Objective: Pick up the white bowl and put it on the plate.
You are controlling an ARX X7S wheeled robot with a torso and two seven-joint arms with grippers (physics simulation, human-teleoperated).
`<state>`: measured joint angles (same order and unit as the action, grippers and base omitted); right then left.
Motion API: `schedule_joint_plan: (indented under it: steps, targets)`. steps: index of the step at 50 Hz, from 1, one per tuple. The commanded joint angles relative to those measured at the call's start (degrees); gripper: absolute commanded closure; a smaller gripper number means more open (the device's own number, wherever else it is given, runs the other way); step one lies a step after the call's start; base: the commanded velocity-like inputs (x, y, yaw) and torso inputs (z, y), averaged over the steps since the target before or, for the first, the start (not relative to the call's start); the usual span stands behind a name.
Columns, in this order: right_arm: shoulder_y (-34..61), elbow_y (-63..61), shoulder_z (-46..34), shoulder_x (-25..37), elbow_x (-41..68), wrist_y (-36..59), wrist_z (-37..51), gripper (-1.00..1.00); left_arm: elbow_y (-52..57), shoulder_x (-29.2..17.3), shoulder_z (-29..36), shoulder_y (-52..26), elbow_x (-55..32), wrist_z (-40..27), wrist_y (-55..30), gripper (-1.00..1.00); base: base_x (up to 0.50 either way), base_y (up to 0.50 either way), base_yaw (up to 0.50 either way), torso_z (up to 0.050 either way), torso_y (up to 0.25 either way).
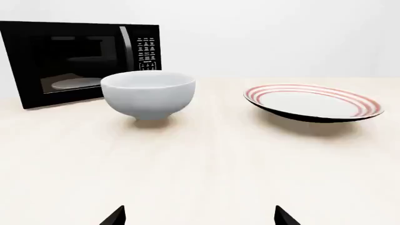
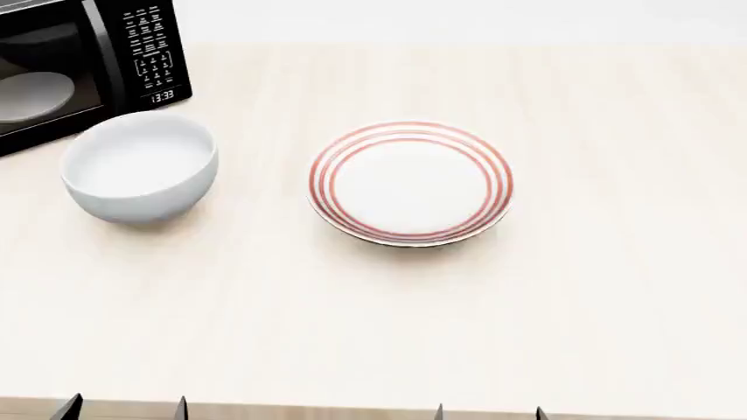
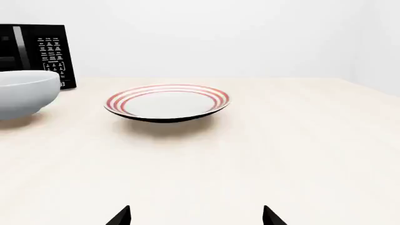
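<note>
The white bowl [image 2: 140,166] stands upright on the table at the left, just in front of the microwave; it also shows in the left wrist view [image 1: 148,93] and the right wrist view [image 3: 25,93]. The red-ringed plate [image 2: 411,182] lies empty at the table's middle, to the right of the bowl, and shows in the left wrist view [image 1: 312,102] and the right wrist view [image 3: 167,101]. My left gripper [image 2: 125,408] and right gripper [image 2: 488,411] are open and empty at the table's near edge, well short of both; only their tips show [image 1: 198,216] [image 3: 196,215].
A black microwave [image 2: 70,61] with a dim disc inside stands at the back left, close behind the bowl. The light wooden table [image 2: 607,289] stretches bare to the right and toward me.
</note>
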<state>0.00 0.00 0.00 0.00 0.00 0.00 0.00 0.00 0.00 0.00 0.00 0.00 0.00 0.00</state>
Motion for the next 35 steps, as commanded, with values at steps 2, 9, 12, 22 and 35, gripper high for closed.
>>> schedule_joint_plan:
  steps: [2, 9, 12, 22, 35]
  targets:
    - [-0.19, -0.41, -1.49, 1.19, 1.88, 0.53, 0.66, -1.00, 0.03, -1.19, 1.37, 0.01, -1.09, -1.39, 0.08, -1.00, 0.00, 0.00, 0.00, 0.000, 0.000]
    - [-0.19, -0.54, -2.70, 2.21, 2.95, 0.66, 1.86, -1.00, 0.05, -2.41, 2.67, -0.04, -2.31, -2.68, 0.18, -1.00, 0.00, 0.00, 0.00, 0.000, 0.000]
    - [-0.19, -0.58, -3.12, 2.58, 3.39, 0.72, 2.26, -1.00, 0.12, -2.79, 3.12, -0.02, -2.58, -3.08, 0.20, -1.00, 0.00, 0.00, 0.00, 0.000, 0.000]
    - [0.12, -0.05, -4.73, 3.50, 3.78, 0.69, 3.49, -1.00, -1.99, -4.19, 5.60, -0.49, -0.40, -4.57, 0.65, -1.00, 0.00, 0.00, 0.00, 0.000, 0.000]
    - [0.84, -1.70, -5.24, 4.32, 6.06, 4.55, 4.67, -1.00, -0.58, -5.09, 6.22, -0.05, -0.06, -6.68, 3.27, -1.00, 0.00, 0.00, 0.00, 0.000, 0.000]
